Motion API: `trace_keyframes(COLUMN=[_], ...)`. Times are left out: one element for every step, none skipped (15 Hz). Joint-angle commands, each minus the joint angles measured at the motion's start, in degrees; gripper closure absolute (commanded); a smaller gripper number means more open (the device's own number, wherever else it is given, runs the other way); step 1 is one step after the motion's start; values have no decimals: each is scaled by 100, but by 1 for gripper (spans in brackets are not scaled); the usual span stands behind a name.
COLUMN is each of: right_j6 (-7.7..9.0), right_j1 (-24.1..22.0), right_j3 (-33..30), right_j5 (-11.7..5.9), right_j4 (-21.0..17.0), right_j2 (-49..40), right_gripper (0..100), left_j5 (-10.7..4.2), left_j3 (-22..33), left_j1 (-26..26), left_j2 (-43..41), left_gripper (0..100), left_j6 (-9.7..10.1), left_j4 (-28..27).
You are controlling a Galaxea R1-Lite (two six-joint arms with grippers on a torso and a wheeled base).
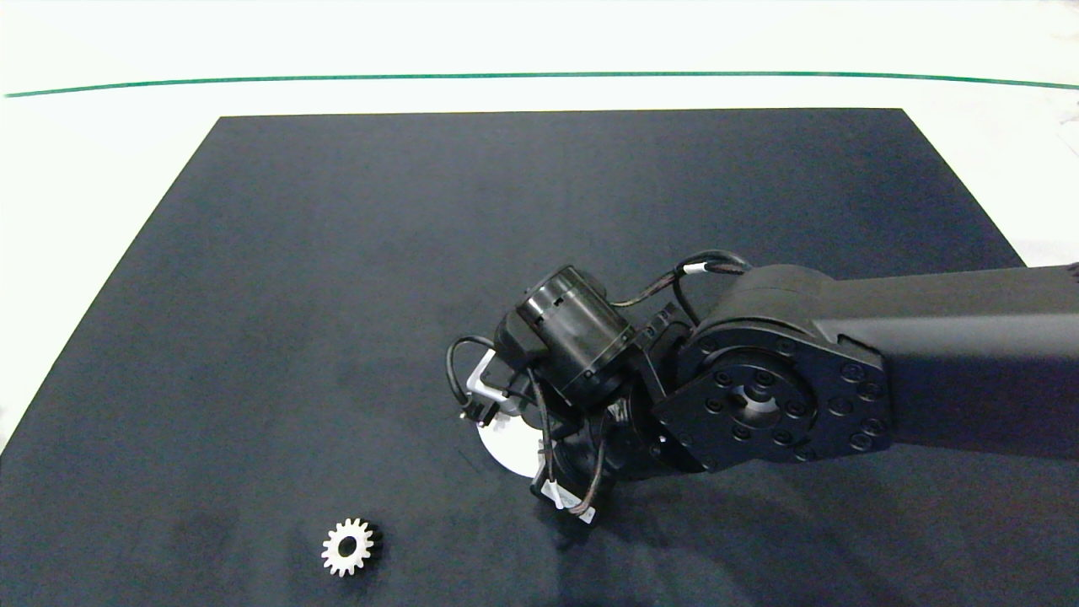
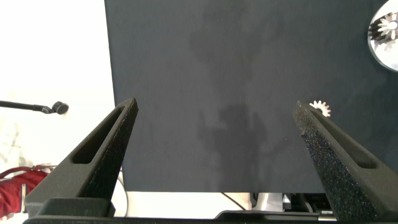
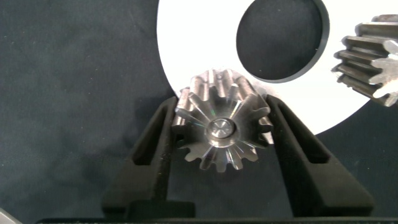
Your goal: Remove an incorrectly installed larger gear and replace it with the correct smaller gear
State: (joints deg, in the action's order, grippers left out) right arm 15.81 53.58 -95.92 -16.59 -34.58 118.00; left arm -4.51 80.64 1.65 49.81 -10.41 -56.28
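Right gripper [image 3: 222, 140] has its fingers clamped on the larger gear [image 3: 221, 129] over the white base plate [image 3: 205, 37]; removal seems in hand, next lifting it clear, while the left gripper [image 2: 214, 134] hangs open, idle.

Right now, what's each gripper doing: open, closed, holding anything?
Left gripper: open, empty, above the dark mat.
Right gripper: closed on the larger gear, over the white plate.

matte black right arm [image 1: 843, 371], looped cables, ringed screws.
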Motion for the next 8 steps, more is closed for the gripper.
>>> trace_keyframes(right_j6=[10, -17, 1, 18, 18, 18, 10, 10], right_j1=[4, 4, 4, 4, 21, 21, 30, 21], right_j3=[11, 3, 29, 73, 82, 82, 82, 82], right_j5=[-11, -2, -2, -2, -11, -11, -2, -2], right_j4=[-22, -13, -31, -31, -31, -40, -40, -40], right_j2=[-6, -6, -14, -50, -76, -85, -111, -173], right_gripper=[51, 54, 54, 54, 54, 54, 54, 54], left_j5=[-6, -6, -6, -6, -6, -6, -6, -6], left_j3=[-5, -5, 4, 4, -5, -5, -31, -40], left_j1=[2, 2, 2, 2, 2, 2, 2, -6], left_j2=[2, 2, 2, 20, 37, 46, 46, 37], left_gripper=[0, 0, 0, 0, 0, 0, 0, 0], left_j6=[-5, -5, -5, -5, -5, -5, -5, -5], left_j4=[-32, -23, -23, -23, -23, -23, -32, -32])
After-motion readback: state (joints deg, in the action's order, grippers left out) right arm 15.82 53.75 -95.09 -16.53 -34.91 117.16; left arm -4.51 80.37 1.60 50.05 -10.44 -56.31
